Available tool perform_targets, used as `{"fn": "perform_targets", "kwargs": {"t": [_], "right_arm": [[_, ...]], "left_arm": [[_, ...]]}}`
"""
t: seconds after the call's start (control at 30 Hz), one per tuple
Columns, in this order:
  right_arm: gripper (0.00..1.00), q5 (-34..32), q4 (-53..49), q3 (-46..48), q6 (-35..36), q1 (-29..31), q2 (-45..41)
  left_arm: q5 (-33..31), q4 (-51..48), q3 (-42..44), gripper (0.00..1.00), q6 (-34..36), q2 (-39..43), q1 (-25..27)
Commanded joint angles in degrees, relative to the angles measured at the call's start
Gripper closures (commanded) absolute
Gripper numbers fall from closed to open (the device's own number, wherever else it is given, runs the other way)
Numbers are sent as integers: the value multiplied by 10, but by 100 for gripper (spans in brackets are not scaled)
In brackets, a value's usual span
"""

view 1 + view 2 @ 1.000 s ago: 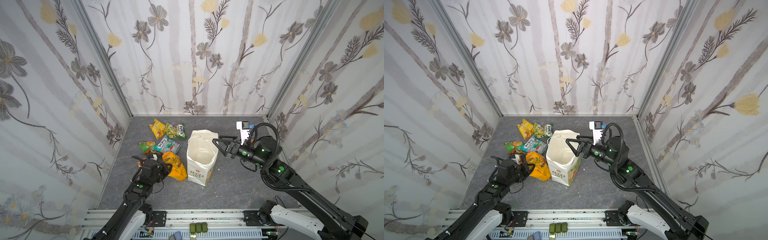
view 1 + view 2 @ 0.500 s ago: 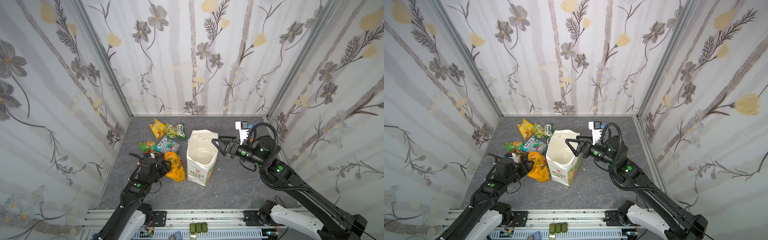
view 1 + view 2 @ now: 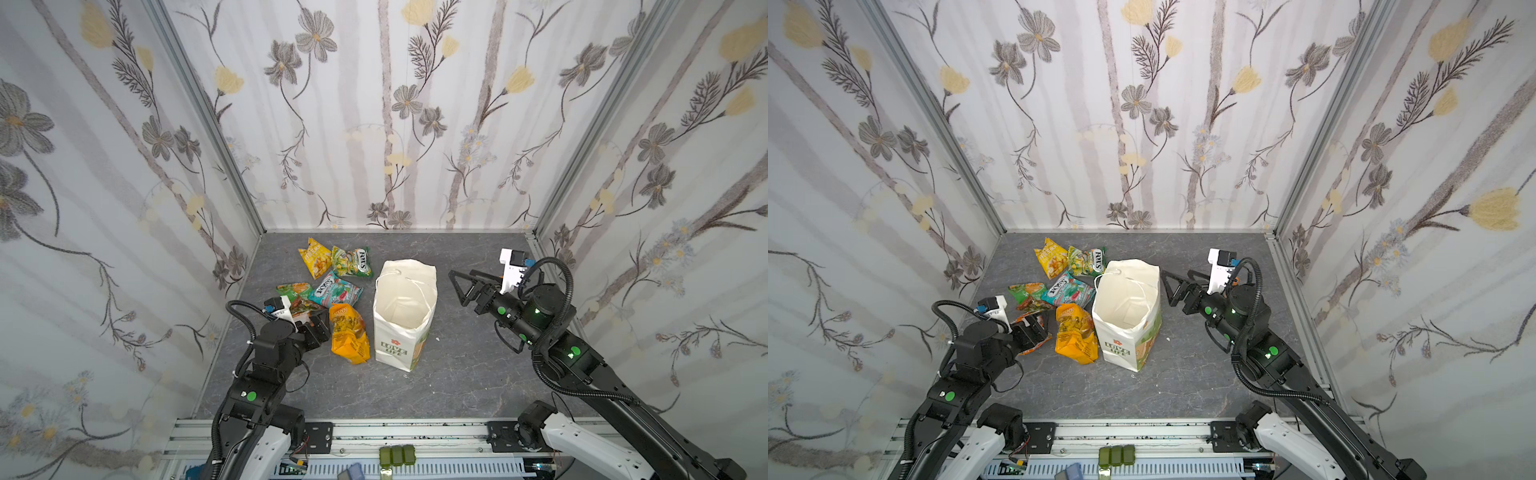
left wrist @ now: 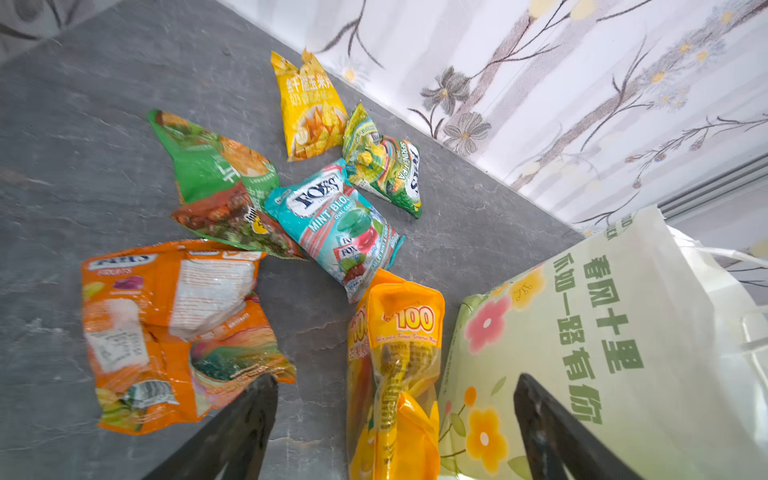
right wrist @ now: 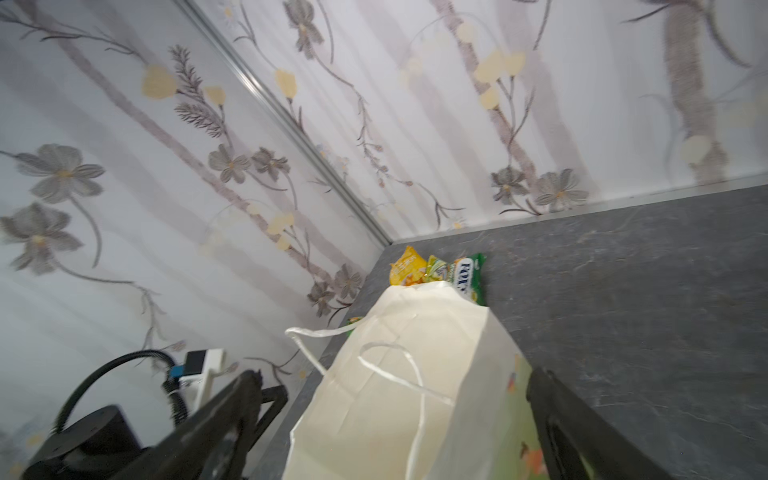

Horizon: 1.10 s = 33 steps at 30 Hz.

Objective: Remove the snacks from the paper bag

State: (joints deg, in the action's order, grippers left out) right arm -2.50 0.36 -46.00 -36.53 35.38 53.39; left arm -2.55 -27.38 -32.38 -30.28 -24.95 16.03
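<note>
Left gripper (image 4: 395, 380) opened wide, empty, over snacks (image 3: 336, 291); right gripper (image 3: 457, 288) wide, empty, nearer upright paper bag (image 3: 402, 320).

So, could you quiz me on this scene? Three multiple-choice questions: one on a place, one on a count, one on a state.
1. Where does the "100" packet lie relative to the bag?
A. Inside it.
B. Beside it, on the table.
C. On top of it.

2. How many packets lie on the table?
A. Three.
B. Nine.
C. Six.

3. How does the bag stand?
A. Upright, mouth open.
B. Lying flat.
C. Folded shut.

Answers:
1 B: in both top views it lies flat just left of the bag.
2 C: the left wrist view shows all six.
3 A: in both top views its open mouth faces up.
</note>
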Motion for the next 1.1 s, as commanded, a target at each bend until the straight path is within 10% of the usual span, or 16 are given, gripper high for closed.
{"fn": "perform_targets", "kwargs": {"t": [0.0, 0.3, 0.63, 1.07], "right_arm": [[0, -182, -13, 53, 30, -25, -26], [0, -314, 65, 193, 95, -211, -41], [0, -306, 437, 359, 216, -319, 90], [0, -111, 755, 365, 324, -336, 311]], "left_arm": [[-92, -12, 8, 7, 59, 12, -1], [-203, 56, 62, 0, 83, 3, -3], [-388, 318, 211, 1, 152, -3, -6], [-123, 783, 259, 1, 297, -376, -104]]}}
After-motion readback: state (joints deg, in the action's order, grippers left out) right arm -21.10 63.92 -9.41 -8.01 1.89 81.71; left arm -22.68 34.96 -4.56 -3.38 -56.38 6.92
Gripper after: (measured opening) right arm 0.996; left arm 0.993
